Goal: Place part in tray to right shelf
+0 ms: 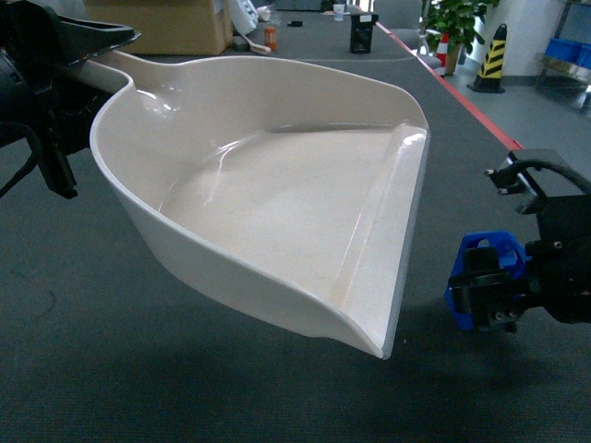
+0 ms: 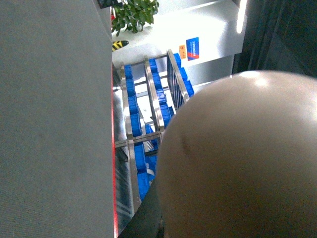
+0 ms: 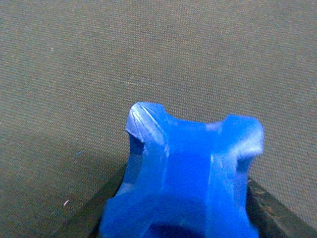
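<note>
My right end effector (image 1: 485, 300) is closing on the blue part (image 1: 488, 277), which sticks out ahead of it toward the tray (image 1: 277, 203); in my right wrist view the part (image 3: 190, 183) fills the lower middle, with my dark fingers (image 3: 277, 213) showing at its sides. My left end effector (image 1: 69, 51) grips the tray's handle at the far left, holding the cream scoop above the grey table top (image 1: 138, 388). The tray's flat straight lip (image 1: 397, 240) faces my right end effector, with a clear strip of table top between the lip's near corner and the part. Ahead of my right end effector and well beyond it runs the table's red edge, past it a yellow-and-black bollard (image 1: 492, 57), a potted plant (image 1: 452, 23) and blue crates (image 1: 568, 51). My left wrist view is mostly the tray's rounded underside (image 2: 242, 158), and beside it a steel shelf (image 2: 151, 99) holding blue crates (image 2: 131, 106).
</note>
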Controlling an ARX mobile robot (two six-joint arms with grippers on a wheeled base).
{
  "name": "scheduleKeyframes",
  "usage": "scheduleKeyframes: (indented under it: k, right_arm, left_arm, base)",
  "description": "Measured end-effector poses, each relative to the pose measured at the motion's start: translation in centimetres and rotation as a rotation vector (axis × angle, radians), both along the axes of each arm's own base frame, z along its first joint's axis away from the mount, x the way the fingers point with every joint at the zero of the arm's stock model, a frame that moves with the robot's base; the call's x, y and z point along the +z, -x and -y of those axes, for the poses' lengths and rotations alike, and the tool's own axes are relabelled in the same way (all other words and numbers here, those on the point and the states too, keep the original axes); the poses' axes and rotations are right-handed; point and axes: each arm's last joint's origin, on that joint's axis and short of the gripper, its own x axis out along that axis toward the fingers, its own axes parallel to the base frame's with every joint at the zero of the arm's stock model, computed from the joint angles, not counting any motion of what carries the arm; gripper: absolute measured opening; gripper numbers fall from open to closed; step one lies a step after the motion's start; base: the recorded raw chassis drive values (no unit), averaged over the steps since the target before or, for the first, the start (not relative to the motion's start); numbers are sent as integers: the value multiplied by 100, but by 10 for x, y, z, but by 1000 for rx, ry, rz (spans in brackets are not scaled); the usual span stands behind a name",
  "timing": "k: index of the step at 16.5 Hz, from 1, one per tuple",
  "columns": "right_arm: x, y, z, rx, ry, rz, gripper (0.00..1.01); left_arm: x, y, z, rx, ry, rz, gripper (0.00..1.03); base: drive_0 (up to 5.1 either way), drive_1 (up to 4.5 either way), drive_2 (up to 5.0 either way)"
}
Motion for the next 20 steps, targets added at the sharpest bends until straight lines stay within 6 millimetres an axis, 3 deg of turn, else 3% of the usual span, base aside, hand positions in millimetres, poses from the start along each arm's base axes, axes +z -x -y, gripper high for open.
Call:
scheduleKeyframes:
  k: [2,3,4,5,6,7,8,11,12,14,20]
  right_arm:
    - [16,20,8,-13,-11,34,47]
    - [27,30,14,-23,-18,56,46]
    - [58,48,25,-46,-36,131,46]
    - [104,72,32,-44,-65,244,46]
    - [153,89,17,18,-122,376,46]
    - [199,95,-26,159,-242,494,46]
    - [201,86,-62,239,-304,472,46]
    - [177,66,-99,282,-338,319,46]
    - [169,60,-107,282,-337,273,52]
    - [161,55,-113,267,-326,236,62]
    - [161,54,-118,239,-307,244,75]
  left_arm:
    - [0,0,0,0,0,0,14]
    - [0,0,0,2,0,0,14]
    - [0,0,0,0,0,0,14]
    - [0,0,0,0,0,0,14]
    - [0,0,0,0,0,0,14]
    - [0,0,0,0,0,0,14]
    - [0,0,0,0,0,0,14]
    - [0,0,0,0,0,0,14]
    - [0,0,0,0,0,0,14]
    - [0,0,0,0,0,0,14]
    - [0,0,0,2,-8,2,14]
  base:
    - [0,0,0]
    - [0,0,0]
    - [0,0,0]
    - [0,0,0]
    - [0,0,0]
    - [0,0,0]
    - [0,0,0]
    - [0,0,0]
    - [0,0,0]
    - [0,0,0]
    - [0,0,0]
